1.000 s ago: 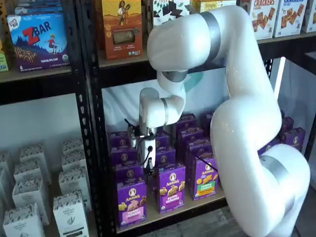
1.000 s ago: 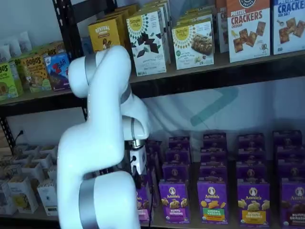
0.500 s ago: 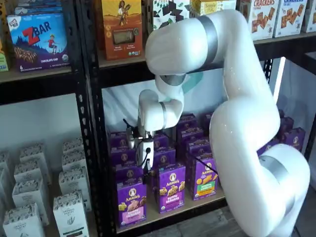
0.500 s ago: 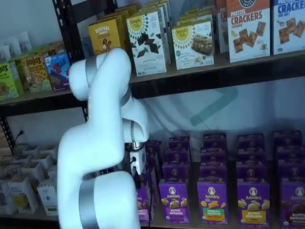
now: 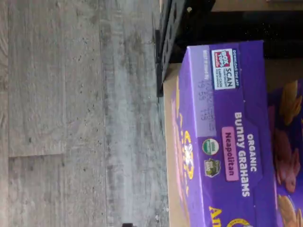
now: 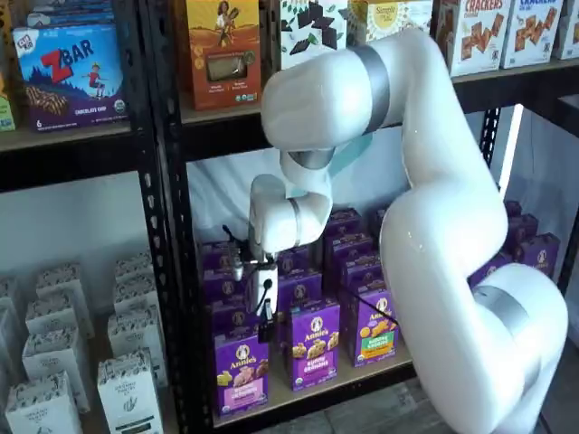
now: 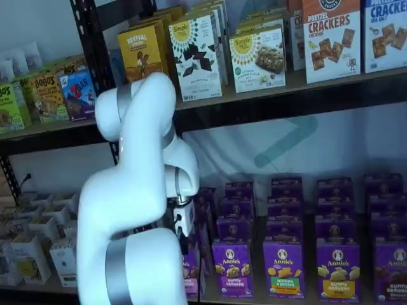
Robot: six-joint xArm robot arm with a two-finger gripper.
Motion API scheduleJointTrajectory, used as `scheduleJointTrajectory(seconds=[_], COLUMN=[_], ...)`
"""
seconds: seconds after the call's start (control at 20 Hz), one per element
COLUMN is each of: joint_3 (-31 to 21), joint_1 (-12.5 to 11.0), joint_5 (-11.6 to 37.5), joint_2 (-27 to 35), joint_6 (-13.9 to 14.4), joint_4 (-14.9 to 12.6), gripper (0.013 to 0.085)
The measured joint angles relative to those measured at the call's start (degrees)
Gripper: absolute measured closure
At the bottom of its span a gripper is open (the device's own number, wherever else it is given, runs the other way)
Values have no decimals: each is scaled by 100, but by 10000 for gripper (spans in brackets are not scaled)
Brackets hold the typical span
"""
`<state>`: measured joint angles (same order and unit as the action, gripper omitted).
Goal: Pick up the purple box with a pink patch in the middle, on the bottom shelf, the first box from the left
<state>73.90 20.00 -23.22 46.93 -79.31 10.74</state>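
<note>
We judge the step in hand to be the approach: the gripper (image 6: 265, 327) hangs just above the purple box (image 6: 241, 372), which stands at the front left end of the bottom shelf (image 6: 312, 391), beside the black upright (image 6: 169, 271). The fingers are too small and side-on to read, but we take the jaws to stand wide, holding nothing. In the wrist view the purple box (image 5: 222, 142) shows its top flap and pink patch, at the shelf's front edge. The next move, in our judgement, calls for a straight descent with fingers astride the carton, clear of the neighbouring box (image 6: 315, 344). Grey plank flooring (image 5: 80, 118) lies before the rack.
</note>
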Motion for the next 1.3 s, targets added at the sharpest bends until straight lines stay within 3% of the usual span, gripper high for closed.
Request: scheduleJointTrajectory(seconds=[1.3], joint_3=[855], joint_1=[94], joint_5=[-188], joint_2=[895], joint_6=[479], joint_4=[-431], gripper=[130])
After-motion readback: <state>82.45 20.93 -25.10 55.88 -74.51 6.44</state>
